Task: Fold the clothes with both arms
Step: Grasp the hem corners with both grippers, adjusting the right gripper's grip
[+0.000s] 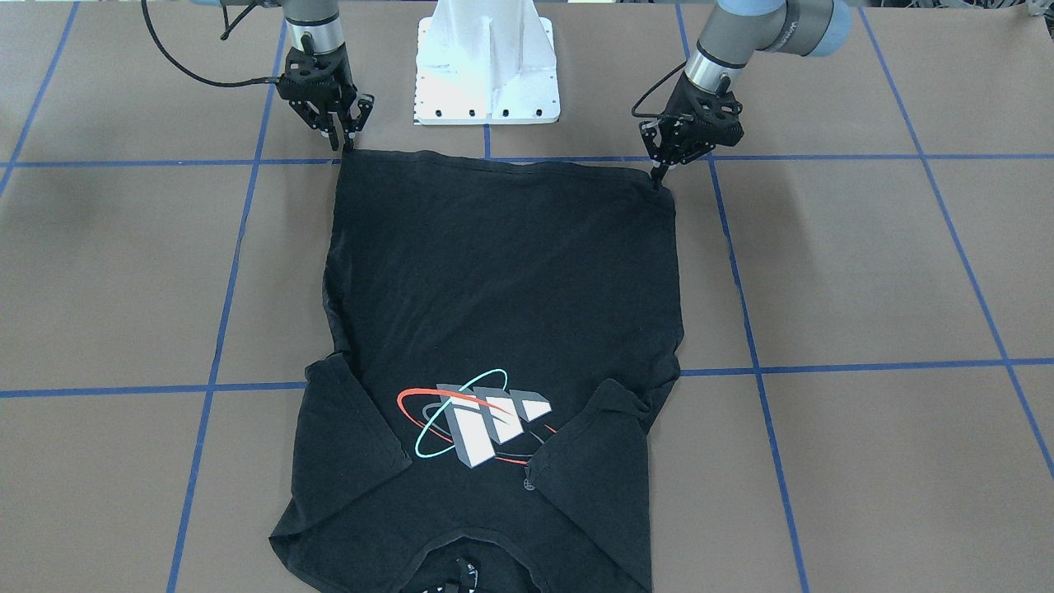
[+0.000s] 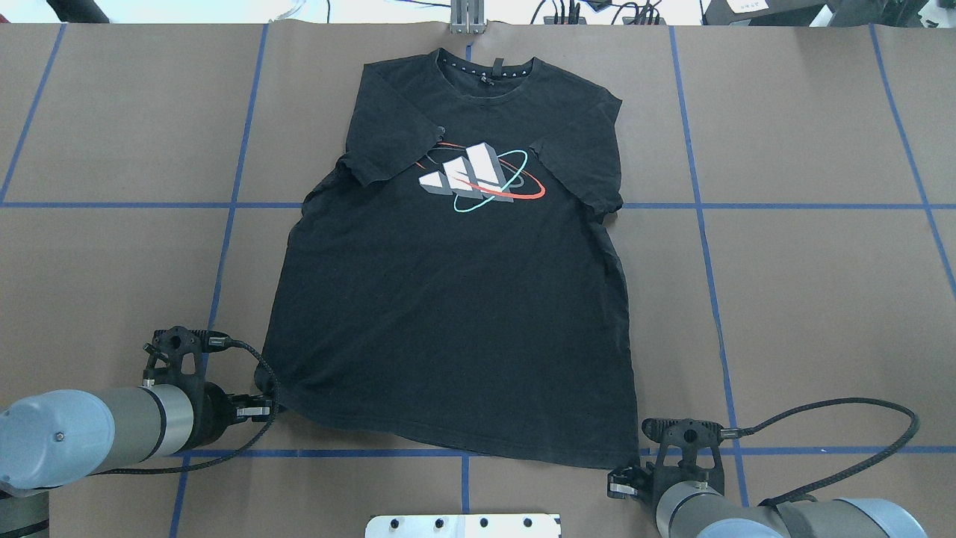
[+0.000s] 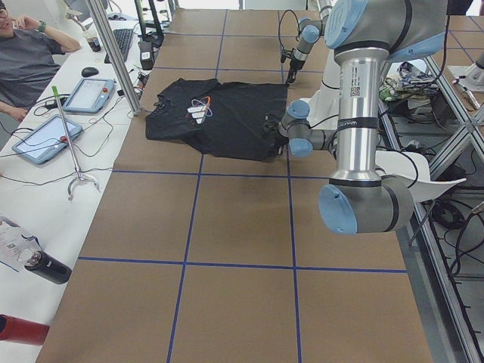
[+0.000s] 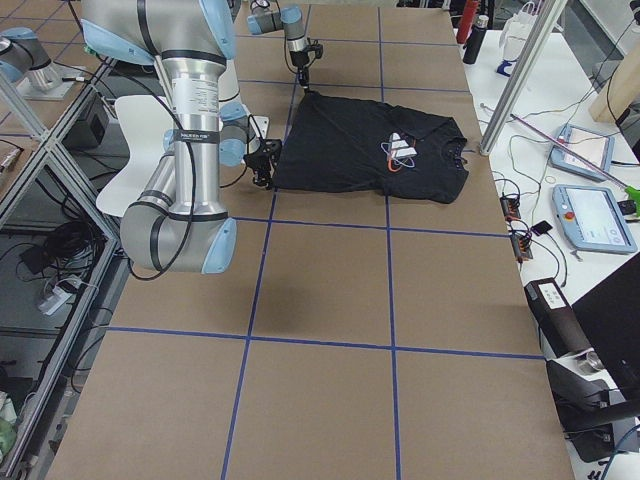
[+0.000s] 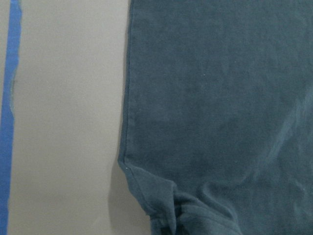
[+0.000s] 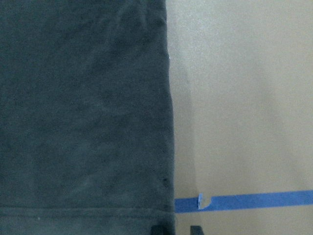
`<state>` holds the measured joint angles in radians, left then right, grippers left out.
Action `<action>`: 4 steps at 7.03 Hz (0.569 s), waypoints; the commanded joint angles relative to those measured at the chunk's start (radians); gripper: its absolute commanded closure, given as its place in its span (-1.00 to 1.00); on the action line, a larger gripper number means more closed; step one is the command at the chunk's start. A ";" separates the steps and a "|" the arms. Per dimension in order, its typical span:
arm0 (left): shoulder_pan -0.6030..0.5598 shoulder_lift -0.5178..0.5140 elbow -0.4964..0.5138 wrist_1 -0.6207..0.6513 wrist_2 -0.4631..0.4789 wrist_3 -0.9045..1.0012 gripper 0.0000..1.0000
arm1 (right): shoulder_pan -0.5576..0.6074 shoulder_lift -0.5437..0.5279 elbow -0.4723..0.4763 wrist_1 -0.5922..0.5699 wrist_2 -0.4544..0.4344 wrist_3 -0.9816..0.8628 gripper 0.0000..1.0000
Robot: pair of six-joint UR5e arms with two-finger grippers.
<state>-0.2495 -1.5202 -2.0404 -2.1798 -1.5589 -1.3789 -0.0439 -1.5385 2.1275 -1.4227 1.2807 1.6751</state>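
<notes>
The black T-shirt (image 1: 494, 272) lies flat and print-up on the brown table, collar away from me and hem towards me; the grey-white print (image 2: 478, 175) is ringed in orange and teal. Both sleeves are folded in over the chest. My left gripper (image 2: 265, 407) is at the hem's left corner, which bunches up in the left wrist view (image 5: 166, 215); it looks shut on that corner. My right gripper (image 2: 624, 478) is low at the hem's right corner. In the right wrist view its fingertips (image 6: 156, 229) stand slightly apart astride the flat side edge.
The white pedestal base (image 1: 487, 66) stands just behind the hem, between the arms. Blue tape lines (image 2: 747, 205) grid the table. Beyond the collar runs an operators' desk with tablets (image 3: 45, 140), an upright metal post (image 3: 113, 57) and a seated person (image 3: 23, 57).
</notes>
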 commanded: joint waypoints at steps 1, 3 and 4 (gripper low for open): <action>-0.002 0.000 -0.004 0.000 0.000 0.001 1.00 | -0.001 0.046 -0.032 -0.001 -0.001 0.000 0.40; -0.002 0.000 -0.004 0.000 0.000 0.000 1.00 | 0.015 0.049 -0.021 -0.004 0.002 0.000 0.99; -0.002 0.000 -0.006 0.000 0.000 0.000 1.00 | 0.018 0.043 -0.017 -0.004 0.000 0.000 1.00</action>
<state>-0.2515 -1.5202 -2.0453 -2.1798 -1.5585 -1.3789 -0.0323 -1.4926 2.1053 -1.4258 1.2813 1.6751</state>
